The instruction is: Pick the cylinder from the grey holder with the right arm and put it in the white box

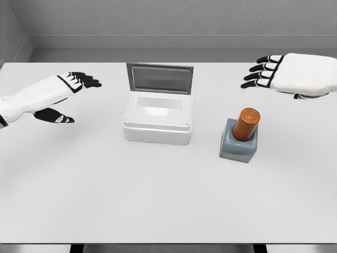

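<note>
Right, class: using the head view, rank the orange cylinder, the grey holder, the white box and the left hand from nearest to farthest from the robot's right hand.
1. Orange cylinder, just below the right hand, standing in its holder.
2. Grey holder, directly under the cylinder, slightly further down.
3. White box, mid-table, lid open, to the left.
4. Left hand, far left side of the table.

- The orange cylinder (246, 124) stood upright in the grey holder (238, 146) on the counter (158, 200).
- The white box (157, 124) sat open, left of it.
- Both the right hand (295, 75) and the left hand (57, 95) hovered with fingers spread.
</note>
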You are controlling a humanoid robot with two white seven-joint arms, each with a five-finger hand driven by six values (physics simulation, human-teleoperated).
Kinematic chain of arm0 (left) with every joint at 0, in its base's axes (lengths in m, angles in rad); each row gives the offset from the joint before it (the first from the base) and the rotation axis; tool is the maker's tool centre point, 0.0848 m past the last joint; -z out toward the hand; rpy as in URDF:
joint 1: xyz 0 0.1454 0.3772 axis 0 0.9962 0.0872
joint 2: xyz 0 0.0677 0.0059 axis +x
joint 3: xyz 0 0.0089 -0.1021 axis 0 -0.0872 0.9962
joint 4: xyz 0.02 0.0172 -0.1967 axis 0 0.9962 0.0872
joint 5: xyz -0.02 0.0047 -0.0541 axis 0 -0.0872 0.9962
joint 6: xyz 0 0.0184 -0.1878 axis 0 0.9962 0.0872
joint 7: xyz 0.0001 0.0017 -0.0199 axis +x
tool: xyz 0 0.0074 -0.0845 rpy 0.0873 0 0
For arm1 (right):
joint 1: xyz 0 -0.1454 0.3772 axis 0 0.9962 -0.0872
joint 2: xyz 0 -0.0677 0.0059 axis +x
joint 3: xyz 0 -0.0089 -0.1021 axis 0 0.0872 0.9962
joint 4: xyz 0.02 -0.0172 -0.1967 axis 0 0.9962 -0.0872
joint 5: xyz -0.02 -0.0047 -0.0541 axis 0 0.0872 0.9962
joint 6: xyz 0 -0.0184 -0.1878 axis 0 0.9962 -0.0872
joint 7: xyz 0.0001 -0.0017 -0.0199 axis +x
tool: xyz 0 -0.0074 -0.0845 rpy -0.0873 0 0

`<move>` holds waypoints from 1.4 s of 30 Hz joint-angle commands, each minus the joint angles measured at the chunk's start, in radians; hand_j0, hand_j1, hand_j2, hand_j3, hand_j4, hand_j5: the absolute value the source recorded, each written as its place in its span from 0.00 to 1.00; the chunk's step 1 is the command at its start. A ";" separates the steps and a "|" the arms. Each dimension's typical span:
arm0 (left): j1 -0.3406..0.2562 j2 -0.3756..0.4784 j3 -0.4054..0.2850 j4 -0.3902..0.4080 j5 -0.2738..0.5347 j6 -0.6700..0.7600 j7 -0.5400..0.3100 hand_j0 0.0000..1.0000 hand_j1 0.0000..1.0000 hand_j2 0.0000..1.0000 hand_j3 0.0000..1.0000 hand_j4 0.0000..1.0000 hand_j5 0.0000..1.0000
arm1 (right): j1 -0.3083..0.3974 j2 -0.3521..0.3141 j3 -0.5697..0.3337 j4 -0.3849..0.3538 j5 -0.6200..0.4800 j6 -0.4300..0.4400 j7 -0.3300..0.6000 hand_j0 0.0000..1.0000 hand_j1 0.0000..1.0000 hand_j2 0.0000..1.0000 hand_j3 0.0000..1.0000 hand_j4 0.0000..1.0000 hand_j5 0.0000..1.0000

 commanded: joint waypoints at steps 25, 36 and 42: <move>-0.160 -0.025 -0.294 0.300 0.557 0.001 -0.116 1.00 1.00 1.00 1.00 1.00 1.00 | 0.015 0.059 0.137 0.002 -0.004 0.002 0.000 1.00 1.00 1.00 1.00 1.00 1.00; -0.127 -0.048 -0.443 0.266 0.789 0.001 -0.058 1.00 1.00 1.00 1.00 1.00 1.00 | 0.018 0.084 0.159 0.013 -0.003 0.002 0.000 1.00 1.00 1.00 1.00 1.00 1.00; -0.121 -0.049 -0.454 0.245 0.787 0.001 -0.047 1.00 1.00 1.00 1.00 1.00 1.00 | 0.018 0.085 0.171 0.013 -0.001 0.002 0.000 1.00 1.00 1.00 1.00 1.00 1.00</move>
